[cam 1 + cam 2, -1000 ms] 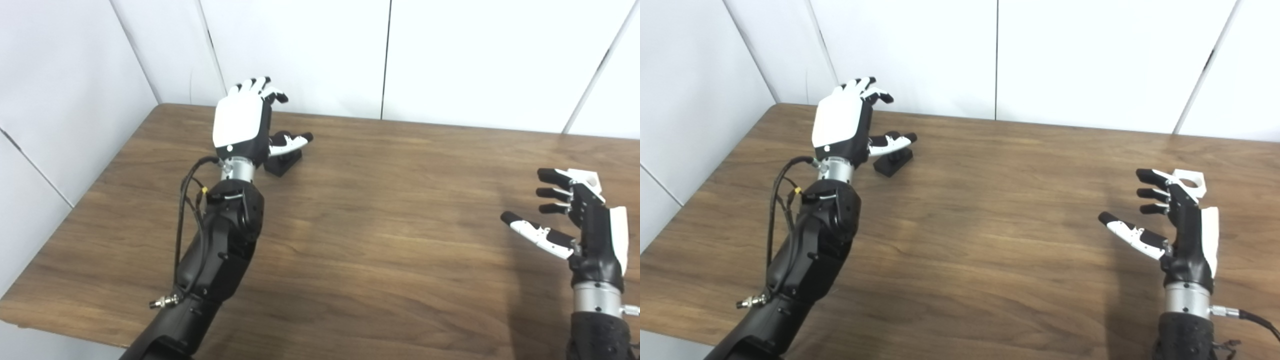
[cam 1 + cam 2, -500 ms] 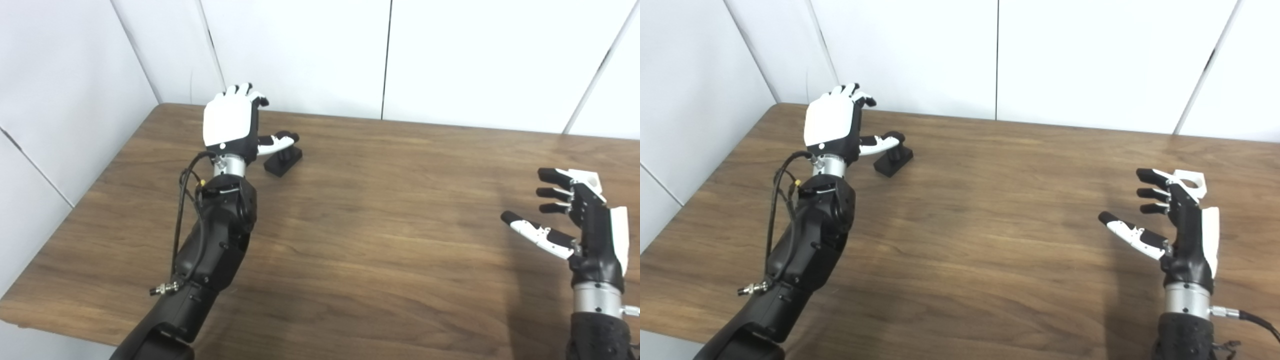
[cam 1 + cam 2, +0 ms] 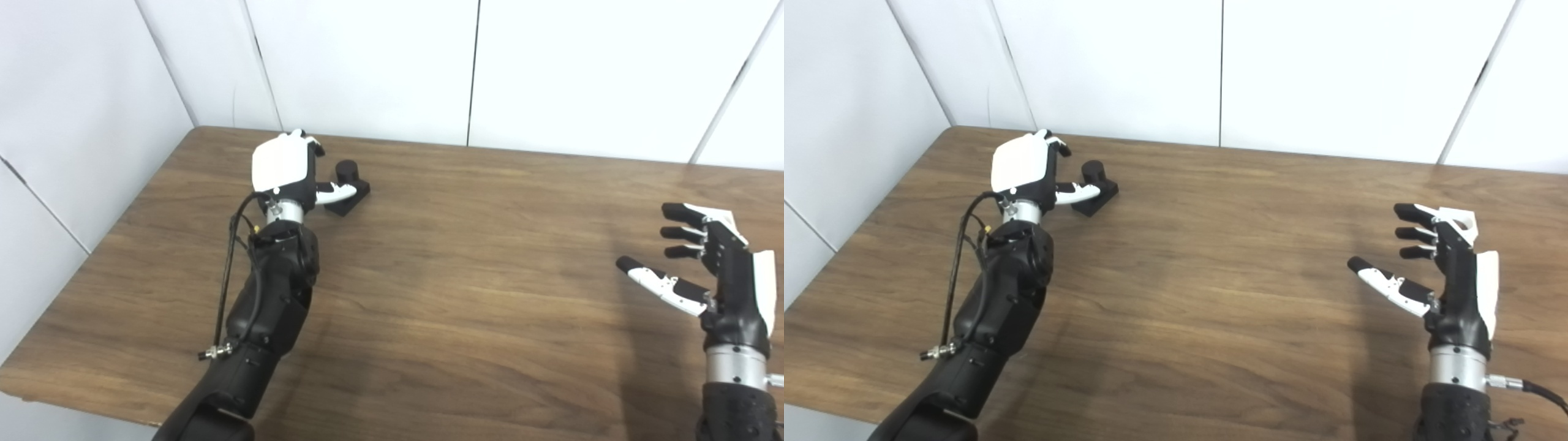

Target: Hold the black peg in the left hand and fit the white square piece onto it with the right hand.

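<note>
Peg stands upright on its base on the table, just right of the left hand, whose fingers are released and touch nothing I can make out. Right hand hovers released, the white piece just behind its fingers.

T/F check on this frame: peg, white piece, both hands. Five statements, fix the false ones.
1. The peg stands on the table. True.
2. The left hand has lifted the peg. False: hand is beside it, peg on the table.
3. The right hand is open. True.
4. The white piece sits on the peg. False: it lies behind the right hand, far from the peg.
5. The right hand grips the white piece. False: fingers spread, holding nothing.
</note>
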Available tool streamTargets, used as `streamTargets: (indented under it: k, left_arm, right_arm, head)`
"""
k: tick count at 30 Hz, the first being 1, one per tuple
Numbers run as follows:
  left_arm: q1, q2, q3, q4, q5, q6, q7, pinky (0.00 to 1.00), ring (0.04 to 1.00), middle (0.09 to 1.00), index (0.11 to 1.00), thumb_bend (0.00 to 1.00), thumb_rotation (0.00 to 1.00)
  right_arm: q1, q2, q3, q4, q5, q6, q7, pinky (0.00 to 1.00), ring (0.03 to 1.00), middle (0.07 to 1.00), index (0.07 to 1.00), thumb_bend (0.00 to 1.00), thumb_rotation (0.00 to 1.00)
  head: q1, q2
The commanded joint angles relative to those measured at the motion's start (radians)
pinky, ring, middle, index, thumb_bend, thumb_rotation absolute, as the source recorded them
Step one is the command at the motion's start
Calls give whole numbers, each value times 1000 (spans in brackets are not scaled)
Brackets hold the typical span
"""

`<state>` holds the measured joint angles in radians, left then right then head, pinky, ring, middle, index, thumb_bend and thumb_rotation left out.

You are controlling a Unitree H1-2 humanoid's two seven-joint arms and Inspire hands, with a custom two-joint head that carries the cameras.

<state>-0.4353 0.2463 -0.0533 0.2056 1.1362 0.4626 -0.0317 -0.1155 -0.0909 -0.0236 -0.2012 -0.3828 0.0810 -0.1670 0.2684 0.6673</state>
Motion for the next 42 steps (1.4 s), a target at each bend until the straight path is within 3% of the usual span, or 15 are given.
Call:
streamTargets:
  k: [1, 4, 16, 19, 24, 26, 28, 38, 42]
  left_arm:
    - [-53, -1, 12, 10, 8, 7, -9, 840, 888, 898, 684, 889, 549]
    - [-51, -15, 5, 57, 11, 7, -19, 791, 864, 886, 678, 894, 553]
    - [-33, -40, -16, 185, -4, 7, 6, 762, 846, 863, 677, 898, 553]
    - [-32, -40, -19, 207, -17, 7, 28, 806, 859, 858, 607, 860, 495]
    - [-47, -35, -20, 249, 11, 7, 66, 780, 823, 812, 518, 769, 341]
    - [-51, -33, -22, 250, 5, 7, 67, 801, 823, 807, 497, 616, 189]
    - [-51, -30, -24, 244, -2, 7, 62, 824, 825, 806, 489, 537, 110]
    - [-38, -15, -49, 211, -56, 7, 65, 809, 823, 799, 484, 518, 80]
    - [-33, -5, -63, 185, -87, 6, 54, 847, 831, 797, 482, 520, 72]
  right_arm:
    - [-26, 0, -2, -33, -7, -11, -6, 555, 672, 735, 692, 676, 0]
    - [-28, 2, -1, -32, 0, -15, -2, 547, 672, 739, 692, 671, 0]
    - [-34, 3, -4, -48, -10, 12, -3, 541, 670, 738, 695, 666, 0]
    - [-33, 2, -6, -55, -12, 19, -1, 536, 669, 739, 697, 667, 0]
    - [-25, -2, -11, -60, -6, 9, -1, 535, 663, 735, 691, 665, 0]
    - [-22, -1, -12, -61, -1, 9, 1, 543, 667, 736, 690, 664, 0]
    - [-21, 0, -13, -60, 2, 11, 2, 552, 671, 737, 692, 661, 0]
    - [-22, -3, -17, -57, 3, 11, 3, 554, 673, 737, 694, 664, 0]
    - [-23, -3, -19, -60, 9, 10, 7, 556, 676, 741, 695, 660, 0]
  head:
    - [0, 0]
    - [-3, 3]
    - [-10, 10]
    - [-12, 12]
    - [-9, 15]
    - [-8, 16]
    - [-10, 17]
    - [-12, 23]
    - [-14, 24]
